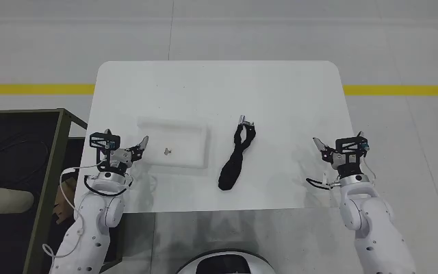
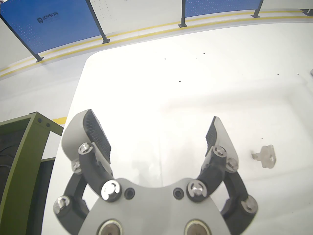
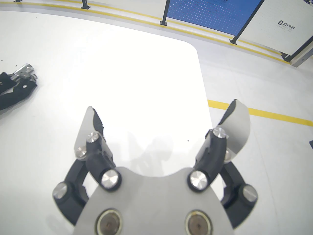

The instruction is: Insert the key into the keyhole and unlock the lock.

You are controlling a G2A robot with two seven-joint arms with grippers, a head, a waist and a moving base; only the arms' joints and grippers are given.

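Observation:
A small pale key (image 1: 168,151) lies in a shallow white tray (image 1: 195,130) left of the table's middle; in the left wrist view the key (image 2: 265,156) rests just beside my left gripper (image 2: 156,128), which is open and holds nothing. A black cable lock (image 1: 236,157) with a metal lock end (image 1: 243,122) lies at the table's centre, and its metal end (image 3: 23,70) appears far off in the right wrist view. My right gripper (image 3: 163,112) hangs open over the table's right side. In the top view the left gripper (image 1: 126,145) is at the tray's left edge, the right gripper (image 1: 339,152) near the right edge.
A dark green frame (image 1: 48,178) stands off the table's left edge. The white table (image 1: 287,89) has rounded corners, with grey floor and a yellow line (image 1: 383,89) beyond. Blue and white panels (image 2: 61,20) stand in the background.

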